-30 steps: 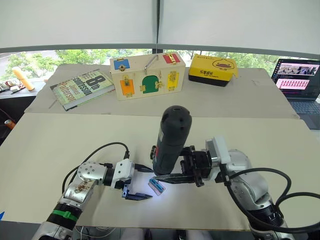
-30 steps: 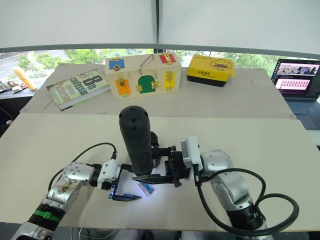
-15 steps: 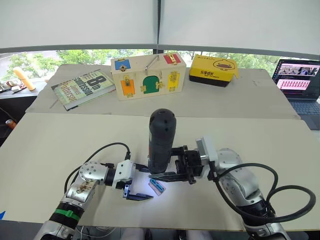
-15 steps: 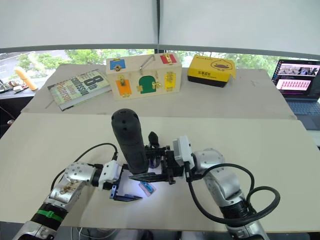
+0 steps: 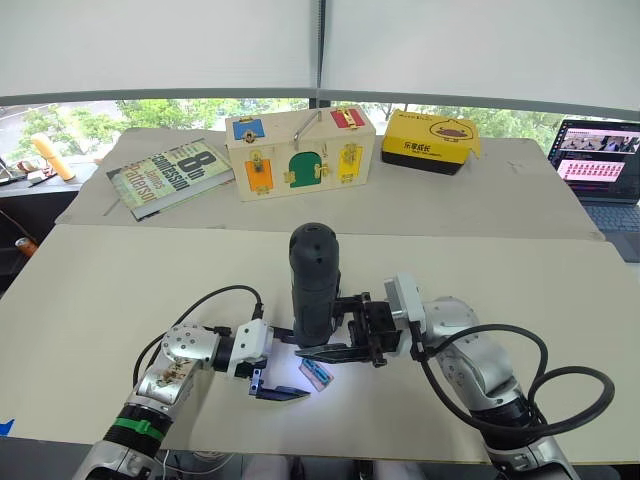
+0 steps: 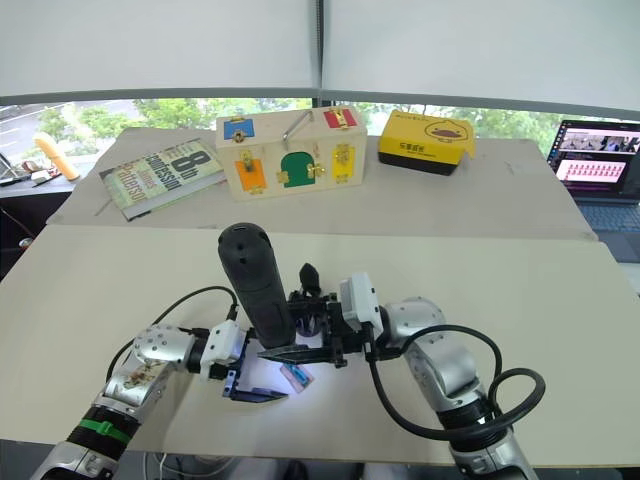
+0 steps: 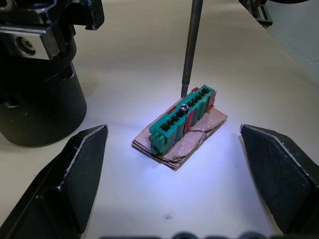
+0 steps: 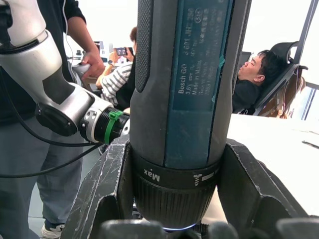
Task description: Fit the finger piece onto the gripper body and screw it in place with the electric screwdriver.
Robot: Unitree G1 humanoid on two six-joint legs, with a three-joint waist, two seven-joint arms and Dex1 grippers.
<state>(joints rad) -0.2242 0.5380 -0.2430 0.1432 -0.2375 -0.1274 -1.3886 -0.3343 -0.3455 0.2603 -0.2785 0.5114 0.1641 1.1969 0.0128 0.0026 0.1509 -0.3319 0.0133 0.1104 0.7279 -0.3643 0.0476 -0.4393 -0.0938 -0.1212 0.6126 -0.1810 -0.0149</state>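
Dark navy plastic forms the electric screwdriver [image 5: 314,283], which is held upright over the middle of the pale table [image 5: 520,300], clamped near its lower collar between the two black fingers of the right gripper [image 5: 330,352]. Its thin metal bit [image 7: 191,47] is pointed down, with the tip set just at a small screw head on top of a green-and-tan block [image 7: 180,127]. The block is lying flat on the table in a patch of white light. The left gripper [image 5: 277,368] is placed just beside the block, its fingers [image 7: 65,181] spread wide on either side of it and holding nothing. The gripper body [image 6: 309,300] is seen close behind the screwdriver, with a black pointed finger sticking upward. Further back, a wooden latch box [image 5: 299,152], a book [image 5: 166,176] and a yellow box [image 5: 430,141] are set along the rear table, and a laptop [image 5: 598,168] stands at the far right.
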